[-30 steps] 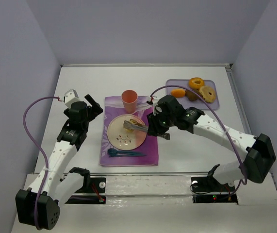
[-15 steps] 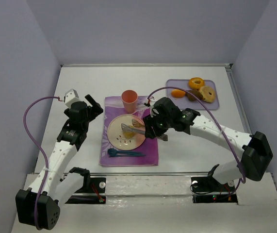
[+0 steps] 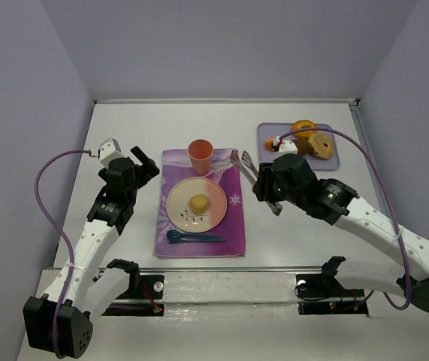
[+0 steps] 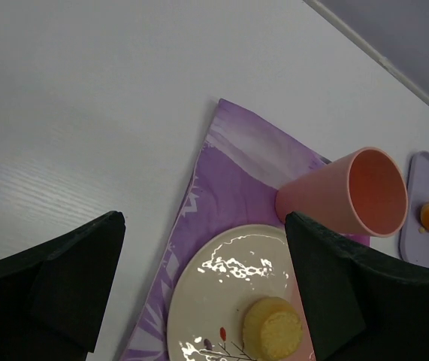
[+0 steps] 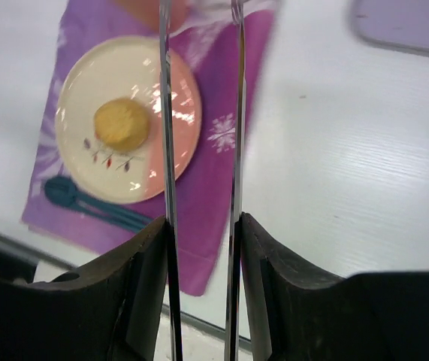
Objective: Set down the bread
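Observation:
The bread [image 3: 198, 203] is a small pale yellow bun lying alone near the middle of the cream plate [image 3: 180, 214]. It also shows in the left wrist view [image 4: 274, 331] and the right wrist view [image 5: 122, 124]. My right gripper [image 3: 269, 186] is shut on metal tongs [image 3: 244, 161]. The tongs' arms [image 5: 165, 113] stand apart and hold nothing, above the placemat's right edge, to the right of the plate [image 5: 86, 173]. My left gripper [image 3: 145, 164] is open and empty, left of the placemat, looking over the plate [image 4: 206, 301].
A pink cup [image 3: 200, 156] stands on the purple placemat [image 3: 233, 226] behind the plate. Teal cutlery [image 3: 191, 237] lies in front of the plate. A purple tray [image 3: 330, 159] at the back right holds donuts [image 3: 305, 128], partly hidden by my right arm.
The tongs held the bread over the plate. Now the bread lies free on the plate, and my right arm has drawn back to the right with the empty tongs. The left arm has not moved.

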